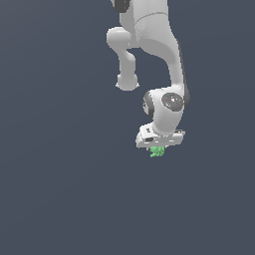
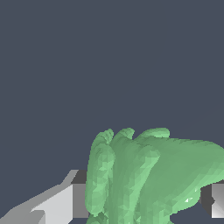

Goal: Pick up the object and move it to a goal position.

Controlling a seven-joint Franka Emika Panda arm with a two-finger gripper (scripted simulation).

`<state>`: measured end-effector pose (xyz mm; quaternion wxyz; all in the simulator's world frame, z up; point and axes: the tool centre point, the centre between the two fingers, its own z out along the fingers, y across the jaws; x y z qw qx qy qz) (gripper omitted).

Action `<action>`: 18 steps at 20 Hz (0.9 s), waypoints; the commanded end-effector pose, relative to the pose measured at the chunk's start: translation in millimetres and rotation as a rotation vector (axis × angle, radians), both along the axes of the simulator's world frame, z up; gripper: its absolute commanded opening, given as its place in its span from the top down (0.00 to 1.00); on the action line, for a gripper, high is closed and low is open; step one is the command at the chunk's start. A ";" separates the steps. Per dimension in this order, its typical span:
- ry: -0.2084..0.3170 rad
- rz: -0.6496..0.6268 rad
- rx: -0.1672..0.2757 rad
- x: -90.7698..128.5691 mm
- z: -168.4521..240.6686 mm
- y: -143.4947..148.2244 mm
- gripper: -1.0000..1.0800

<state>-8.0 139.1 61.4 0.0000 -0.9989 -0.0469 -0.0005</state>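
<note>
1. A white Panda arm (image 1: pixel 164 45) comes down from the top of the exterior view, slightly toward that view's right, and ends in a rounded wrist joint with a flat white hand under it.
2. The gripper (image 1: pixel 158 149) points downward from that hand. Its fingers are mostly hidden behind the hand and the green item, so little of them shows from outside.
3. The object (image 1: pixel 158 151), a bright green lobed cluster much smaller than the hand, sits directly under the gripper and touches its underside.
4. In the wrist view the object (image 2: pixel 148 175) fills the space between the two fingers. Its long rounded lobes stand side by side like stubby leaves, with a broader smooth mass on one side.
5. One finger (image 2: pixel 65 201) appears as a pale grey block with a dark pad that meets the outer lobe. The other finger (image 2: pixel 214 199) shows only as a small grey and dark piece at the picture's edge, against the broad side of the cluster.
6. The gripper is closed on the object, pinching it from both sides, with each pad touching green.
7. Around the arm everything is a flat, uniform dark blue-grey; no shadow, edge or contact line is visible, so I cannot tell whether the object rests on a surface or is lifted clear.
</note>
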 end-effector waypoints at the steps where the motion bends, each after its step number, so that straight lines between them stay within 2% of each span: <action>1: 0.000 0.000 0.000 12.4 5.8 8.6 1.00; 18: 0.000 0.000 0.000 89.9 41.2 60.9 1.00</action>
